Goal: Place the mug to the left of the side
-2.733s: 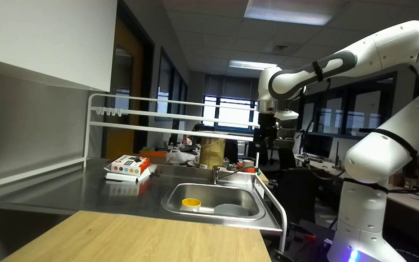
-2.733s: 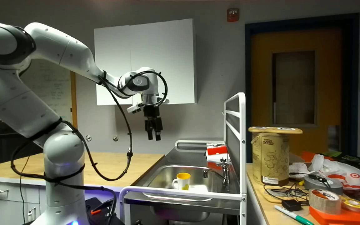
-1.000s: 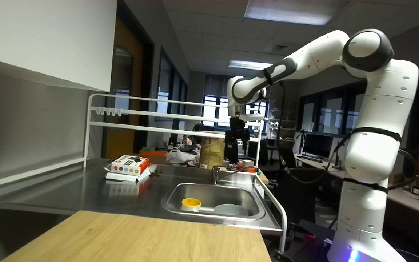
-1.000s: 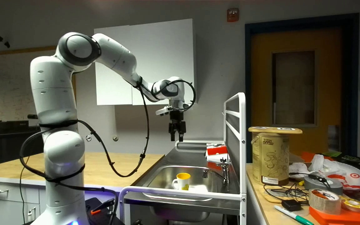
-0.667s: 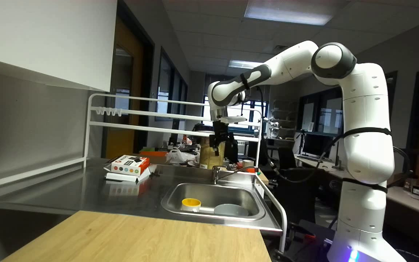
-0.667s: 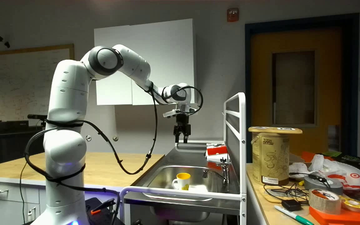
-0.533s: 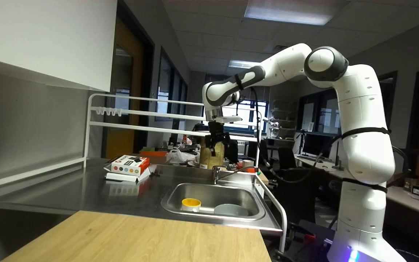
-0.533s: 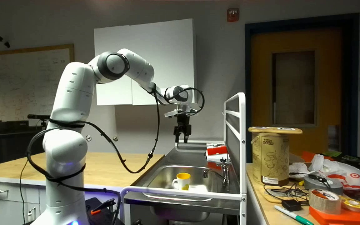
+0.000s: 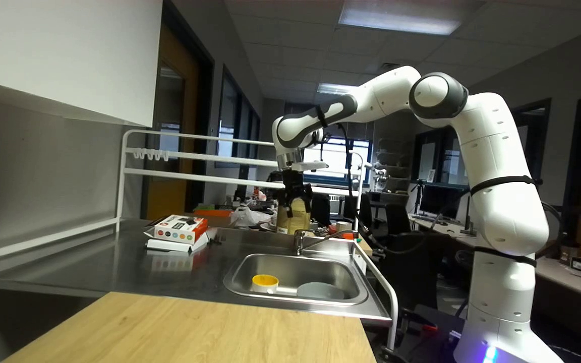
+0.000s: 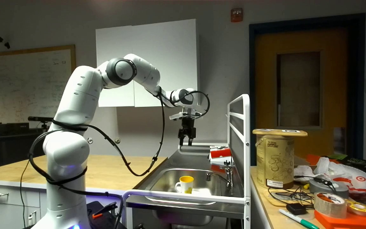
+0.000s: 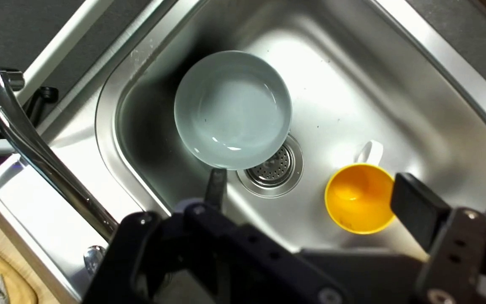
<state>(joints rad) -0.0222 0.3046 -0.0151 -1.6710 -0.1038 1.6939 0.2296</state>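
My gripper (image 10: 186, 142) points down well above the stainless-steel sink (image 11: 428, 139), its two fingers (image 11: 418, 211) spread wide apart. The white-and-yellow mug (image 11: 359, 198) stands upright in that sink, its handle (image 11: 371, 152) turned toward the front edge of the steel worktop (image 9: 94, 264), where the wooden countertop (image 9: 194, 327) runs. A pale grey bowl (image 11: 232, 109) sits in there too, nearer the short edge by my base (image 9: 502, 312). The chrome faucet (image 10: 229, 178) rises at the back edge, and along that edge, toward the far back corner, lies a red-and-white box (image 10: 220, 153)
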